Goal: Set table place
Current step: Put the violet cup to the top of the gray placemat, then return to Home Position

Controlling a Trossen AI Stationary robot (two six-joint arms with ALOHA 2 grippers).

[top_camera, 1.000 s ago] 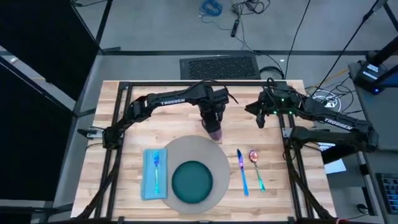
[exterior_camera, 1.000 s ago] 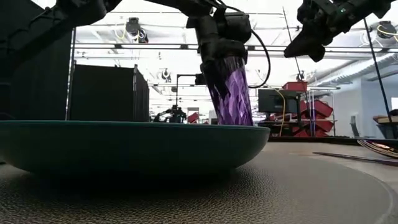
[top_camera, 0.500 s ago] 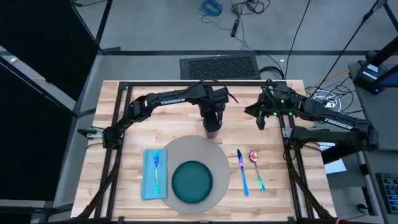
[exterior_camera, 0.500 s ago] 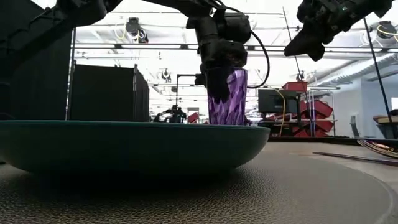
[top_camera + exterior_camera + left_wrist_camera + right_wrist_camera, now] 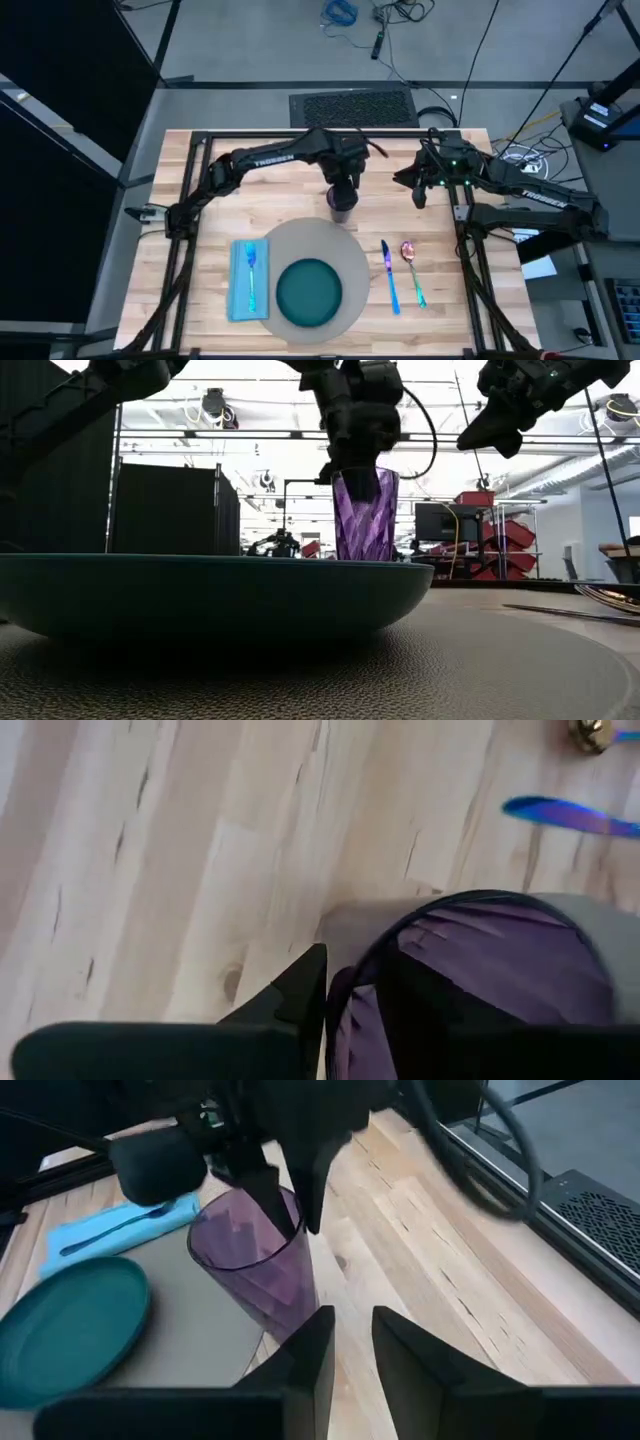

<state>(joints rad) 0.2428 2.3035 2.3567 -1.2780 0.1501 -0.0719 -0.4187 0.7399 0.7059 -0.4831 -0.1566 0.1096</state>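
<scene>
From the near edge of the surface (image 5: 180, 330), the setting looks almost finished. The teal plate (image 5: 309, 292) sits in the middle of the round grey mat (image 5: 355, 262), with a blue fork (image 5: 251, 272) laid on the light blue napkin (image 5: 240, 295) on one side and the blue knife (image 5: 388, 276) and pink-bowled spoon (image 5: 411, 266) on the other, handles towards the diner.

Beyond the plate, the purple cup (image 5: 365, 515) stands upright at the mat's far edge, where a drink belongs. The left claw (image 5: 341, 190) hangs directly above it, one finger dipping inside the rim and one outside. Its fingers are parted around the wall, and I judge the cup already rests on its base.

Farther off and to the side, the right claw (image 5: 415, 192) waits in the air, fingers parted, clear of everything.
</scene>
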